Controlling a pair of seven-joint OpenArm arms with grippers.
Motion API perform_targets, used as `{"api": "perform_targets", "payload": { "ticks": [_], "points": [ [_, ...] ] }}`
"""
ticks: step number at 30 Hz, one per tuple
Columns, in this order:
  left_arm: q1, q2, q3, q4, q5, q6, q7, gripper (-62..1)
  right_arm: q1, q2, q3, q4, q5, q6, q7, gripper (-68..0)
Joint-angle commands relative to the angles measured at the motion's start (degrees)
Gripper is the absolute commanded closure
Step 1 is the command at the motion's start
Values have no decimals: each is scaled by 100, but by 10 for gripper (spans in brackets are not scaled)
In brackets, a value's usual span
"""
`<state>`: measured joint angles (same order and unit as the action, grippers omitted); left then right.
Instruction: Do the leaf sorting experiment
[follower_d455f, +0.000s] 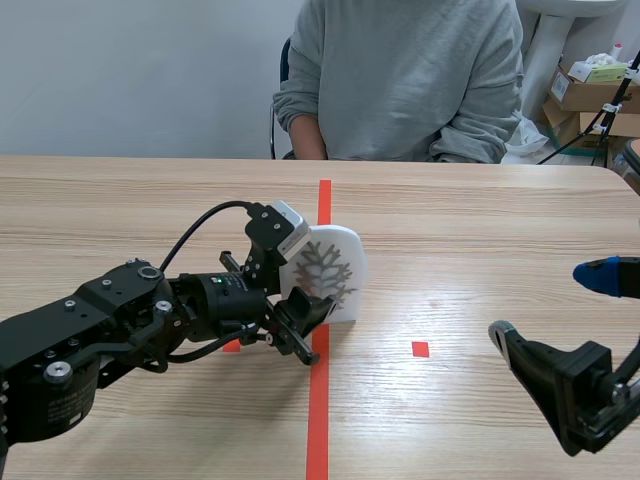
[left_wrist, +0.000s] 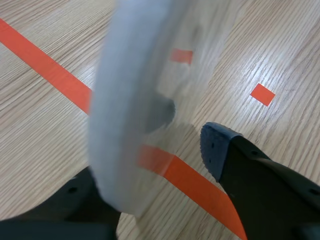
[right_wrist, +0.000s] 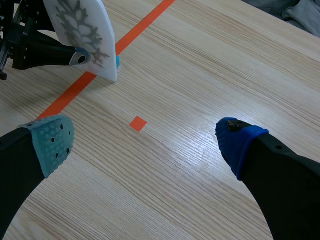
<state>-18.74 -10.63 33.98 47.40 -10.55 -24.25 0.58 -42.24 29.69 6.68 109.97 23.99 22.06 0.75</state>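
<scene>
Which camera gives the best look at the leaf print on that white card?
The right wrist view: the white card faces it, its grey leaf print large and clear, its top cut off. The scene view shows the whole card, but the left gripper hides part of the print. The left wrist view shows only a blurred edge.

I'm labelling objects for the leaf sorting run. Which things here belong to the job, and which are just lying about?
Job:
- leaf card, standing on its edge
- left end effector, at the card
- right end effector, open, off to the side

Lying about:
- boxes beyond the table's far corner
- person seated across, hands out of view
</scene>
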Motion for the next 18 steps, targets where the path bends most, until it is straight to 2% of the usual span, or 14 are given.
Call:
{"api": "perform_targets", "payload": {
  "ticks": [1, 9, 18],
  "points": [
    [-33, 15, -57, 162, -74, -35, -101, -199, 50, 13, 39, 59, 44, 2, 68, -578],
    [-33, 17, -57, 162, -74, -35, -114, -86, 50, 13, 39, 59, 44, 2, 68, -578],
    [-31, 13, -57, 164, -74, -35, -127, -85, 50, 13, 39, 59, 44, 2, 68, -578]
  ]
}}
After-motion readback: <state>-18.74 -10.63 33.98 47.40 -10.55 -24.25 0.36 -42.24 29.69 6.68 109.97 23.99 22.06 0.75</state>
